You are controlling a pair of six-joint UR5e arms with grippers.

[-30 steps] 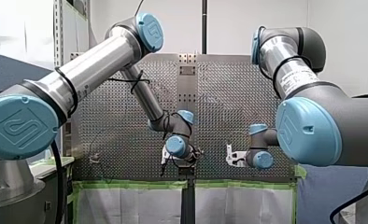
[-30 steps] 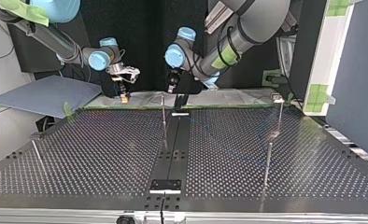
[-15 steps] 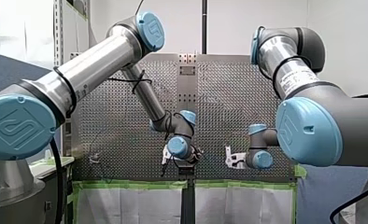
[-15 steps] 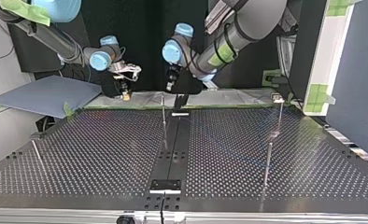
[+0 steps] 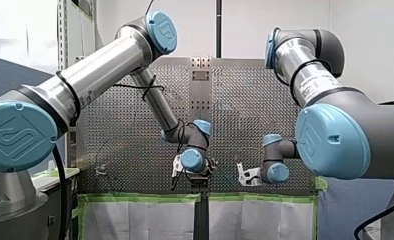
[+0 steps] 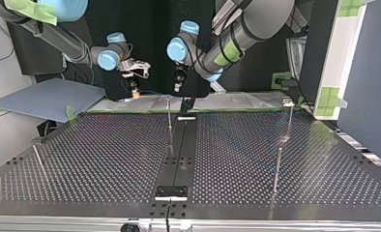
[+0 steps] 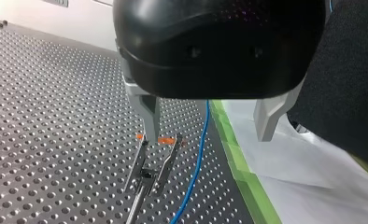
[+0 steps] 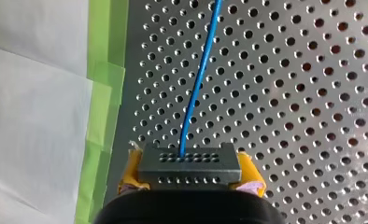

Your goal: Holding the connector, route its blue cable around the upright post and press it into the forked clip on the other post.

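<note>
The perforated table (image 6: 106, 154) is lying as it was a second ago, with both arms working at its taped edge, the near one in the front view. My right arm (image 5: 335, 135) is coming in from the front view's right. Compared with a second ago it is reaching lower and further left, toward the table's middle. In the top view its wrist is now sitting nearer to my left arm's wrist than it was. My left arm (image 5: 100, 70) is hanging over the middle of that edge, having shifted only slightly.

The left fingers (image 7: 149, 109) are standing wide apart and holding nothing. The forked clip (image 7: 156, 161) is rising just ahead of one of them. The blue cable (image 7: 198, 154) is passing between the fingers, just beside the clip and outside its fork.

The right fingers (image 8: 127, 181), with their yellow pads, are clamping the dark connector (image 8: 189, 163) from both sides. The cable is leaving the connector's face and running away across the table, near the green tape (image 8: 100, 93).
</note>
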